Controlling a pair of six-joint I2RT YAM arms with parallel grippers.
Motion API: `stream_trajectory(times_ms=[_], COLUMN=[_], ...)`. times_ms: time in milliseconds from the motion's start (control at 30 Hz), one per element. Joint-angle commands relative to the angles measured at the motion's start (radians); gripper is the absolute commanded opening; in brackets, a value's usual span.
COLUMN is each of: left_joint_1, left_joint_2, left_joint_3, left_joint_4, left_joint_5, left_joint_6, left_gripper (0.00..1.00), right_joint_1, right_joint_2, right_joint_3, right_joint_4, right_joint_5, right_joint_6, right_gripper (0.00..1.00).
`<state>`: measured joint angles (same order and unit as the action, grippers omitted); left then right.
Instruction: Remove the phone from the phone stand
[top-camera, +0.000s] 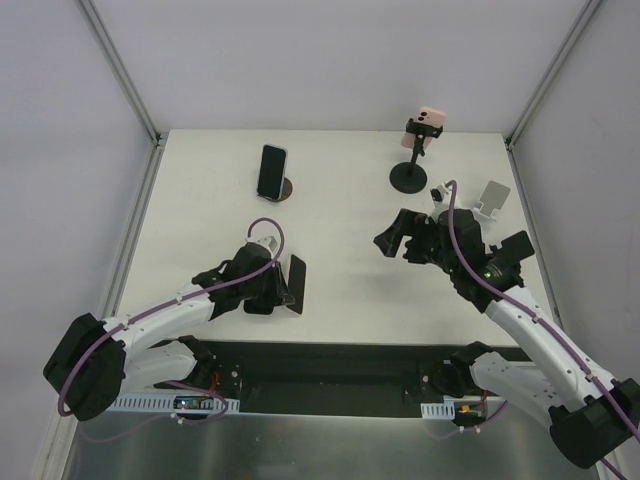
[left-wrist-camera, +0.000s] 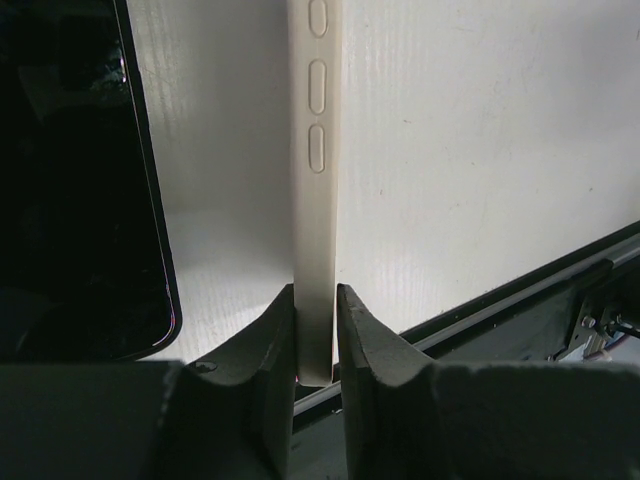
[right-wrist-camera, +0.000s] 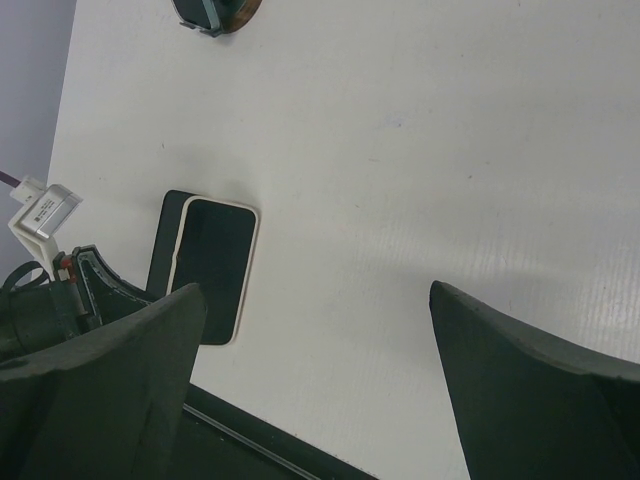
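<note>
**Bench stock, largest first**

1. Flat white table (top-camera: 340, 210), one. It carries everything listed below.
2. Arms, two.
   - The left gripper (left-wrist-camera: 315, 305) is pinched nearly closed on item 5. Its pads press the two broad faces near one end, so the phone stands on edge.
   - The right gripper (right-wrist-camera: 315, 300) is spread wide and holds nothing. It hangs over bare tabletop, well apart from every stand.
3. Stands, three.
   - Black post stand with a round base (top-camera: 410, 176). Its clamp lifts a phone high.
   - Low round brown stand (top-camera: 286, 189). It props a phone at a lean.
   - White bent-sheet stand (top-camera: 492, 197). It is bare, so it is perhaps where item 5 belongs, though that is only a judgement.
4. Phones still mounted, two.
   - Pink phone (top-camera: 430, 115), on the post.
   - Dark glossy phone (top-camera: 271, 170), on the brown stand.
5. Slim cream-cased phone (left-wrist-camera: 318, 200) with a black screen, one. It is off every stand, near the left arm at the table's near side, and gripped as noted under item 2. By that showing the removal looks done bar the release. (A dark flat slab lies just beside it, and I cannot tell whether that is shadow, plate or handset.)
</note>
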<state>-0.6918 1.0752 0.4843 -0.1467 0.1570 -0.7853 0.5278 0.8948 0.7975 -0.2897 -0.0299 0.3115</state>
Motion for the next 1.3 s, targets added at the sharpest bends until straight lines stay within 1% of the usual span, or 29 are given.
stream_trajectory(times_ms=[0,33,133,333,433,600,933,1267], left_joint_1=[0.006,0.006,0.006,0.005,0.006,0.005,0.005,0.006], left_joint_2=[0.005,0.006,0.018,0.06,0.081,0.101,0.161,0.247], left_joint_3=[0.016,0.019,0.037,0.085,0.109,0.129,0.175,0.232], left_joint_4=[0.021,0.012,-0.004,-0.027,-0.039,-0.057,-0.068,-0.076], left_joint_5=[0.004,-0.005,-0.02,-0.051,-0.068,-0.088,-0.106,-0.102], left_joint_6=[-0.017,-0.015,-0.003,0.034,0.047,0.058,0.09,0.121], left_gripper=[0.23,0.29,0.34,0.4,0.41,0.47,0.58,0.59], right_joint_1=[-0.003,-0.002,-0.002,-0.002,-0.005,-0.011,-0.025,-0.04], right_joint_2=[-0.011,-0.011,-0.01,-0.004,-0.005,-0.004,0.015,0.006], right_joint_3=[-0.006,-0.007,-0.007,-0.004,-0.003,-0.001,0.003,0.003], right_joint_4=[0.03,0.034,0.029,0.03,0.03,0.027,0.027,0.015], right_joint_5=[-0.008,-0.008,-0.011,-0.022,-0.027,-0.031,-0.053,-0.061], right_joint_6=[0.005,0.003,0.001,-0.003,-0.006,-0.012,-0.022,-0.025], right_gripper=[0.96,0.96,0.96,0.96,0.96,0.96,0.96,0.96])
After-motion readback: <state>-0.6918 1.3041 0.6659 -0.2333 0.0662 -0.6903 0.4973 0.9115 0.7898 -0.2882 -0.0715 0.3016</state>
